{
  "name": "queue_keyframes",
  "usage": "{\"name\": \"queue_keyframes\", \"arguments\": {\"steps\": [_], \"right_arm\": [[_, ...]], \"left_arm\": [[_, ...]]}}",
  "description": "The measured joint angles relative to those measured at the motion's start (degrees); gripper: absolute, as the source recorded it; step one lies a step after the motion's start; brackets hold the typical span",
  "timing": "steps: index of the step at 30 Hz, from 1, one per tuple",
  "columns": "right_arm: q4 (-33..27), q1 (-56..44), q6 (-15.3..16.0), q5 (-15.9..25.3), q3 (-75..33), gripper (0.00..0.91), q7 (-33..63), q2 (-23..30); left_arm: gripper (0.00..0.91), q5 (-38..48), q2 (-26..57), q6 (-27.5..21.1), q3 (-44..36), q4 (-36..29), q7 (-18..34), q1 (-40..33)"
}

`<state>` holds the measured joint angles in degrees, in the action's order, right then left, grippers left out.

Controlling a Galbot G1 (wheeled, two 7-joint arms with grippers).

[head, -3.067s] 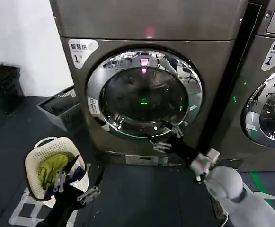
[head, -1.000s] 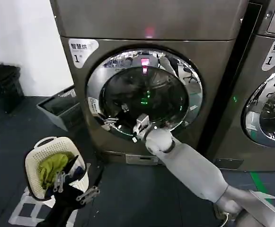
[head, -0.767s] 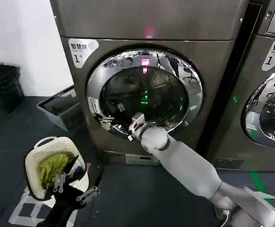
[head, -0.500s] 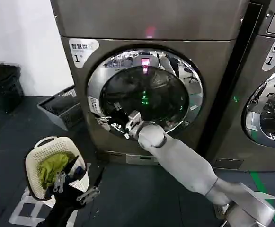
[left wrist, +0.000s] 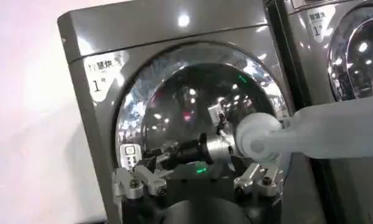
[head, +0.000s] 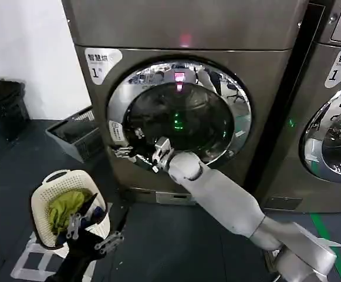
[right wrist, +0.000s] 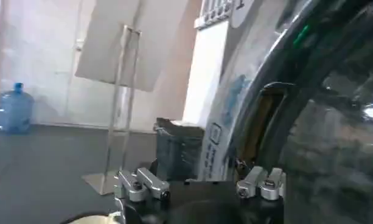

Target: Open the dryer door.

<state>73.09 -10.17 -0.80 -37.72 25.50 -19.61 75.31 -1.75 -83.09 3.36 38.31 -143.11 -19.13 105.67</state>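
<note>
Your right gripper [head: 125, 152] has swept across the glass from the lower right of the door to its left edge over the last few seconds — it now sits at the chrome rim just below the small white label. The right wrist view shows its fingers [right wrist: 263, 181] spread wide, one on each side of the rim by the recessed handle slot, nothing held yet. So the reach looks about done; closing on the edge and pulling would be next, I judge.

The large round dryer door with wide mirror-chrome rim and dark domed glass [head: 179, 116] is still closed, flush against the big bronze-grey metal front-loading dryer [head: 182, 29], same as in the earlier head frames. Task not started in effect — door hasn't moved.

Your left gripper [head: 94, 232] stays parked low over the dark floor, beside the basket, fingers apart and empty; no change there.

Counts:
- Dryers: two — the one marked "1" and a twin machine [head: 334, 106] partly seen to its right.
- Chrome doors: two, one each.
- Grippers: two.
- One white plastic laundry basket [head: 41, 200] with one yellow-green cloth [head: 64, 205] inside.
- One grey crate [head: 76, 135] on the floor by the wall.
- One blue water bottle [right wrist: 14, 108] far off in the right wrist view.
</note>
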Motion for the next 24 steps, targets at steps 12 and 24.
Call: {"name": "queue_keyframes", "arguments": {"steps": [12,24], "right_arm": [[2.91,-0.88,-0.38,-3.18,0.14,0.907,-11.25,-3.50],[8.88,-0.89,0.23,-7.84,-0.41,0.907,-24.63,-11.00]], "left_arm": [[0.907,0.85,0.42,-0.15,0.36,1.28,0.00,-1.06],[0.907,15.06,5.82,-1.70,9.07,7.49,-5.12,-8.45]]}}
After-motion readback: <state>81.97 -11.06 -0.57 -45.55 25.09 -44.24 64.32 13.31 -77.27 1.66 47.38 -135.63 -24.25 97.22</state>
